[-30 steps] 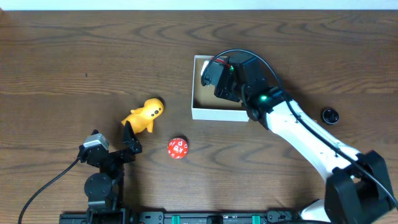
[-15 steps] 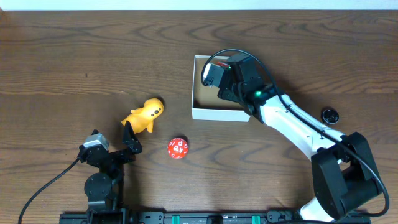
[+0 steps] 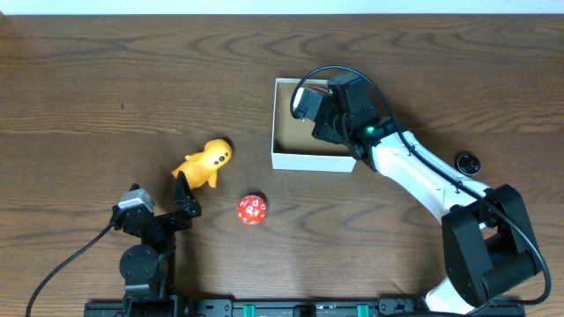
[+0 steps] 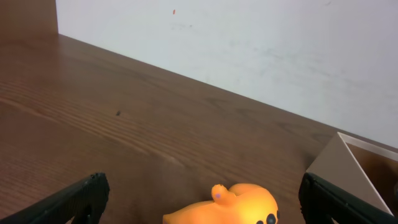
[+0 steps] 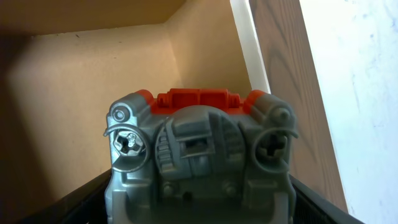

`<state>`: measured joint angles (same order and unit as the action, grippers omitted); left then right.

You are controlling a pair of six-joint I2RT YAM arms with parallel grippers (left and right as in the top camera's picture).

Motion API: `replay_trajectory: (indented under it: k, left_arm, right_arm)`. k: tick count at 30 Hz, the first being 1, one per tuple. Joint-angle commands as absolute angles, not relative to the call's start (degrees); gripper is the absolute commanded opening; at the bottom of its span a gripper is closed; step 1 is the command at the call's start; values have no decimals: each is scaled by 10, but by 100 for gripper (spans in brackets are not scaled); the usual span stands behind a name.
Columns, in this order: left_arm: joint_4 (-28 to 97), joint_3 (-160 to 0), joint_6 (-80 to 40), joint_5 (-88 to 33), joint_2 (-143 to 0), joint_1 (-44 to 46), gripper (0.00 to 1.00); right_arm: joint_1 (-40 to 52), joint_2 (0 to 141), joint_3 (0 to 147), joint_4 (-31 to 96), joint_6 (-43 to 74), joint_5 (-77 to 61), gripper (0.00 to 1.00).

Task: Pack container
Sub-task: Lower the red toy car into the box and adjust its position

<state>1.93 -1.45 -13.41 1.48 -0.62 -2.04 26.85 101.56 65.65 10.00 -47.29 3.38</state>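
Note:
The container (image 3: pixel 308 160) is a white-walled square box with a tan inside (image 5: pixel 81 93), at the table's middle right. My right gripper (image 3: pixel 310 106) reaches into its far half. A grey and red toy (image 5: pixel 199 143) sits between its fingers (image 5: pixel 93 199), which lie against both of the toy's sides. An orange duck-like toy (image 3: pixel 204 162) lies left of the container. My left gripper (image 3: pixel 185 197) stands open just in front of the duck (image 4: pixel 242 202), fingers wide on either side and apart from it. A red ball with white marks (image 3: pixel 252 210) rests in front.
A small black round object (image 3: pixel 467 163) lies right of the container, beyond the right arm. The container's corner (image 4: pixel 348 162) shows at the right of the left wrist view. A white wall runs behind the table's far edge.
The right gripper with the toy has shifted slightly right and down. The left arm, duck and ball have not moved.

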Motion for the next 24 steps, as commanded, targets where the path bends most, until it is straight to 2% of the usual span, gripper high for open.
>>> replay_trajectory:
  k: [1, 21, 24]
  left_arm:
    - [40, -2, -125, 20, -2, -20, 98]
    - [40, -2, -125, 20, -2, -20, 98]
    - [40, -2, -125, 20, -2, -20, 98]
  right_arm:
    - [265, 1019, 668, 102, -479, 25, 78]
    - [287, 1012, 672, 104, -483, 33, 80]
    - [302, 1003, 681, 98, -454, 51, 75]
